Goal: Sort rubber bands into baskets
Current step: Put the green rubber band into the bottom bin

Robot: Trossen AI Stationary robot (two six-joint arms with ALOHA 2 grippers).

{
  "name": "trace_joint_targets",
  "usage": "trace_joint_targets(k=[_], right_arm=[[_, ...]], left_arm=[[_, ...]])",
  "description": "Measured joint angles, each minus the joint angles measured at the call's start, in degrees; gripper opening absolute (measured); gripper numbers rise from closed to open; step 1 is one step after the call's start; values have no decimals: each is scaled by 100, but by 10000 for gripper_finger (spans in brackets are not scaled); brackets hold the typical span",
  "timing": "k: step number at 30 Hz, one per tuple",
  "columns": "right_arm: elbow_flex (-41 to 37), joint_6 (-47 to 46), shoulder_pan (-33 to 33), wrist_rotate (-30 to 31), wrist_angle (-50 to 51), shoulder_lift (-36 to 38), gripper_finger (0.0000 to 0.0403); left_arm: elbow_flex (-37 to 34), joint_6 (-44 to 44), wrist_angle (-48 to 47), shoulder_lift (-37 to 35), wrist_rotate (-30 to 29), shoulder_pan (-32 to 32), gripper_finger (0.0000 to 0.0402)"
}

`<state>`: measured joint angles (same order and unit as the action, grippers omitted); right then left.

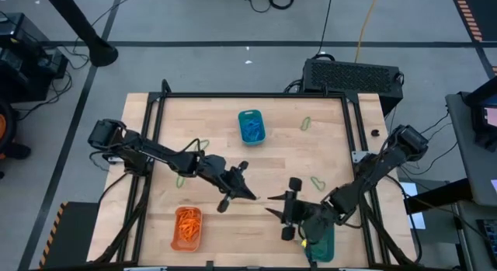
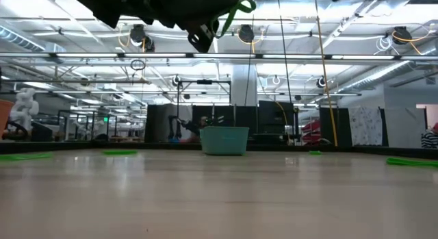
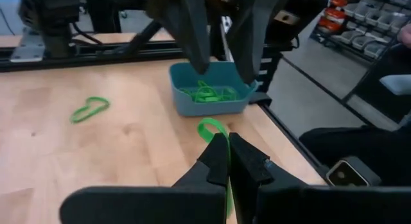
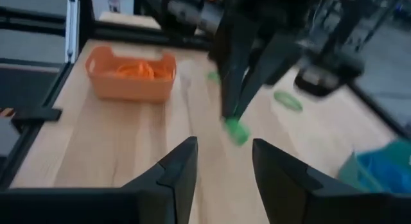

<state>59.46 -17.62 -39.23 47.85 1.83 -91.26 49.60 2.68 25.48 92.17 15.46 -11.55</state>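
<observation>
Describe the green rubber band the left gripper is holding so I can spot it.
Start at the table's middle, where the two arms meet. The left gripper is shut on a green rubber band, facing the right gripper. Unlike the other green bands, it hangs from fingertips.

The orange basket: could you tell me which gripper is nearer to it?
Left. The left gripper sits just up-right of the orange basket; the right gripper lies farther right.
</observation>
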Motion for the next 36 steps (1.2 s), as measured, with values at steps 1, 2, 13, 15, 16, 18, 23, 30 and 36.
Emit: trace_joint_targets(k=[1,2,13,15,16,18,23,30,36], right_arm=[[0,218,56,-9,-197,-49,141],[0,406,108,-26,-342,-78,141],[0,781,632,-1055,-728,-108,141],[0,785,702,-1076,-732,-108,141],[0,786,733,-1137,-737,-108,141],[0,786,784,-1430,-749,-108,141],[0,733,816,-1656,-770,-108,141],[0,724,814,-1659,-749,-108,108],[0,769,814,-1647,-711,-108,41]], left_arm=[[0,0,-9,1,4,-27,1],[0,-1,-4,0,9,-46,1],[0,-7,115,-1,41,-149,1],[0,-7,159,-1,104,-147,0],[0,-7,161,-1,108,-149,0],[0,-7,142,-1,123,-149,0],[0,-49,144,-1,129,-145,0],[0,-51,149,-3,128,-130,0],[0,-44,150,-5,130,-130,0]])
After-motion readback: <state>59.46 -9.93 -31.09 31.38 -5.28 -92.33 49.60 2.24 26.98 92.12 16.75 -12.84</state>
